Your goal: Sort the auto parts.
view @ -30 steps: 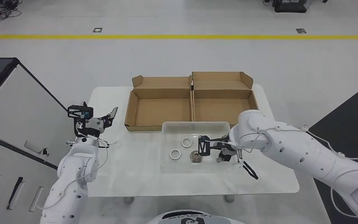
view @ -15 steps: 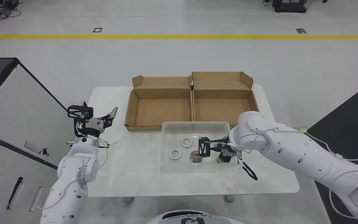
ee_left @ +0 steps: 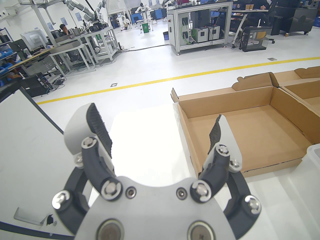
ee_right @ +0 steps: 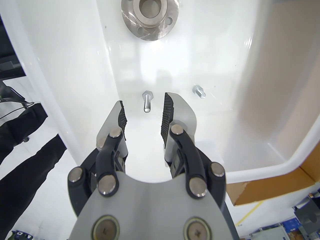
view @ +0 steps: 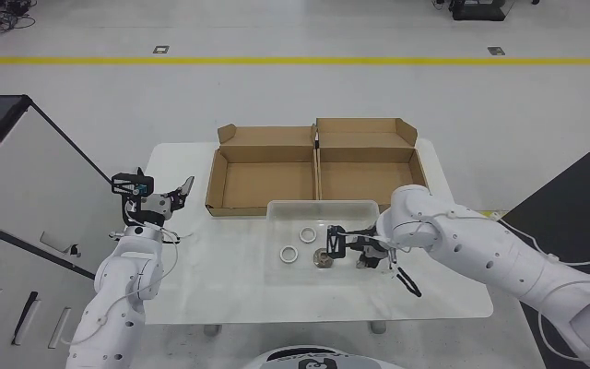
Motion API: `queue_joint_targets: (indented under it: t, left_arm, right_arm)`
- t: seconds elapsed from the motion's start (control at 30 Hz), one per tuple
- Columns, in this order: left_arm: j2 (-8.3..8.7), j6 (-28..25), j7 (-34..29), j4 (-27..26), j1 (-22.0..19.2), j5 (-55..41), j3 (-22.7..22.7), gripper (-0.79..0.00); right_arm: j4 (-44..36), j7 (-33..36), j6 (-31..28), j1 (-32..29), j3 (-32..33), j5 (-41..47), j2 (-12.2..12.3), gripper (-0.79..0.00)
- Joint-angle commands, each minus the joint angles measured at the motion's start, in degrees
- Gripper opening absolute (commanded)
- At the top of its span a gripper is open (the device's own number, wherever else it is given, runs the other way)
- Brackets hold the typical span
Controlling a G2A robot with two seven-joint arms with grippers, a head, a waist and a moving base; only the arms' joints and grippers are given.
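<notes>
Our right claw point(ee_right: 145, 99) hangs half open and empty just over a bolt point(ee_right: 146, 103) in the white bin point(ee_right: 255, 172); we should lower squarely and close across its shank.

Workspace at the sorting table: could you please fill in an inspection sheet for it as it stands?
Surface: white table, bearing bin and boxes.
Job's things: flange, two bolts and two rings lie in the white bin; two open cardboard boxes stand behind it.
Clutter: nothing seen.
Grippers: left gripper open, near the table's edge; right gripper open over one bolt in the bin.
Cables: dark cable or strap by the right arm.
Surroundings: yellow floor line beyond the table.
</notes>
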Motion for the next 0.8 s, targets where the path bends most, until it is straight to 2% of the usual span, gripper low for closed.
queue_joint_targets:
  t: [0.0, 0.43, 0.77]
  left_arm:
    - [0.0, 0.0, 0.0, 0.0, 0.0, 0.0, 0.0, 0.0]
    - [0.0, 0.0, 0.0, 0.0, 0.0, 0.0, 0.0, 0.0]
    - [0.0, 0.0, 0.0, 0.0, 0.0, 0.0, 0.0, 0.0]
  right_arm:
    - [0.32, -0.03, -0.07, -0.11, -0.04, -0.18, -0.13, -0.44]
    - [1.64, 0.05, -0.65, -0.61, 0.36, -0.3, -0.79, -0.456]
    - [2.02, 0.14, -0.74, -1.15, 0.66, -0.61, -1.16, -0.514]
